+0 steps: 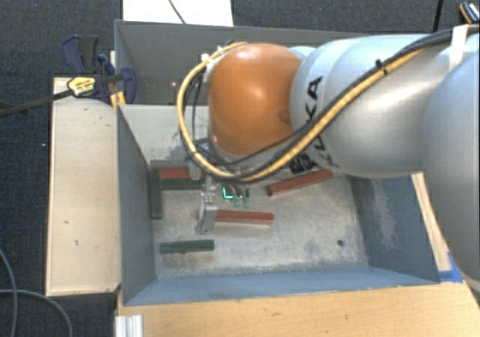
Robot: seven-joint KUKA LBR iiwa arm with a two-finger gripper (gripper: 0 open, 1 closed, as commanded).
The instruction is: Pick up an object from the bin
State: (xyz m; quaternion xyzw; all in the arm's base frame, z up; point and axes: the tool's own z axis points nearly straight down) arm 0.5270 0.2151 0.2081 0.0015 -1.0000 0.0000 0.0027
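My gripper (206,223) hangs low over the bin's middle left, under the arm's orange cover. A flat red-brown stick (244,217) lies on the floor just to its right, with its left end touching or nearly touching the gripper. Just below the gripper, nearer the front wall, lies a short dark green stick (187,247). I see nothing held in the gripper.
A dark green stick (155,194) stands lengthwise along the left wall, with another green stick (180,184) and a short red-brown piece (174,173) across its top. A long red-brown stick (300,182) lies slanted at centre right, partly under the arm.
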